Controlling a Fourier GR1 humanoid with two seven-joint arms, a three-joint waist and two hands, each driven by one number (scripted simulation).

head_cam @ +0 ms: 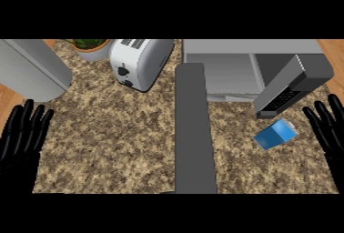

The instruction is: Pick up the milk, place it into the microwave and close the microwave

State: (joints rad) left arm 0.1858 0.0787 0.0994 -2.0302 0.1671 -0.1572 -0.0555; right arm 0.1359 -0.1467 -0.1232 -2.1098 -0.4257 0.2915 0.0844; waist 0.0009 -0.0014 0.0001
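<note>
A blue milk carton [276, 134] with a white top lies tilted on the speckled counter at the right, in front of the microwave [228, 73]. The microwave stands at the back right with its cavity open, and its door [194, 127] swings out toward me as a long dark grey slab down the middle of the view. My right hand [329, 127] is at the right edge, fingers straight and up, just right of the carton and apart from it. My left hand [23, 132] rests at the left edge, fingers straight, holding nothing.
A white toaster [138, 61] stands at the back centre, a potted plant [91, 48] behind it to the left. A large grey slab [30, 68] lies at the back left. A grey block with a dark keypad [292, 84] leans over the microwave's right side.
</note>
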